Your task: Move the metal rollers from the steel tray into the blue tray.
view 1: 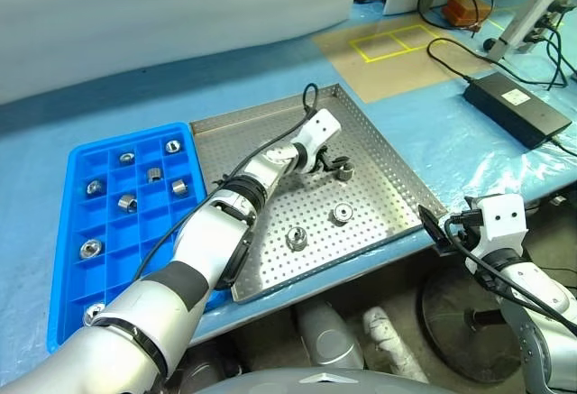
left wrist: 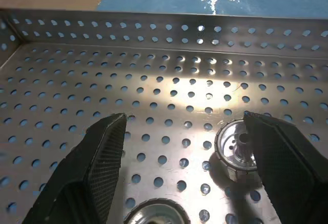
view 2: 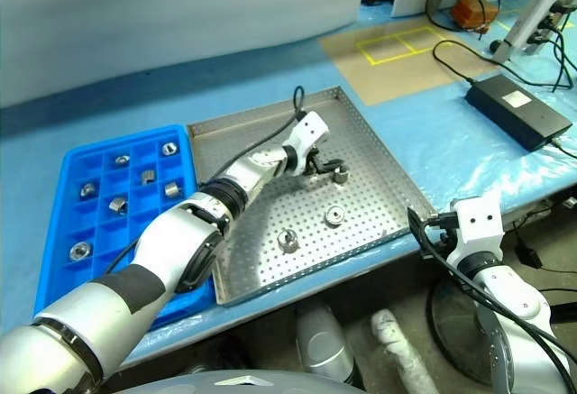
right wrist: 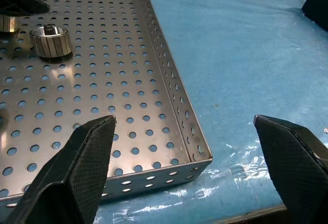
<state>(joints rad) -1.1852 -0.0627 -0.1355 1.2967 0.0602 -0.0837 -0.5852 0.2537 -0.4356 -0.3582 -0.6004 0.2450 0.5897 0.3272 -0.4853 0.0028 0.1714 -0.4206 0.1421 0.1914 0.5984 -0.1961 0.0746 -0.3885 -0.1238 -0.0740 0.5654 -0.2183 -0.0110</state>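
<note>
Bench: I see a bench (view 1: 433, 132) under blue sheeting, carrying two trays side by side
Steel tray: the steel tray (view 1: 379, 132), square with a dotted floor and low rim, lies near the bench's front edge, touching the blue tray along its left side
Blue tray: the blue tray (view 1: 72, 232), a grid of small square compartments, lies to the left of the steel tray
Metal rollers in the steel tray: I count four metal rollers (view 1: 342, 213) on the dotted floor; two by the left gripper near the tray's middle (view 1: 346, 173), and two closer to the front rim (view 1: 297, 237), all apart from one another
Metal rollers in the blue tray: about eight sit in separate compartments (view 1: 90, 249), most in the far half, two nearer the front edge
Left gripper: my left gripper (view 1: 332, 165) reaches over the middle of the steel tray, its fingers (left wrist: 102, 157) spread wide and holding nothing; in the left wrist view one roller (left wrist: 237, 149) lies just inside the right-hand finger
Right gripper: my right gripper (right wrist: 189, 172) hangs at the steel tray's front right corner, over the bench's front edge, its fingers (right wrist: 82, 172) spread wide with nothing between them
Other things: a black power box (view 1: 516, 105) with cables lies on the bench's far right
</note>
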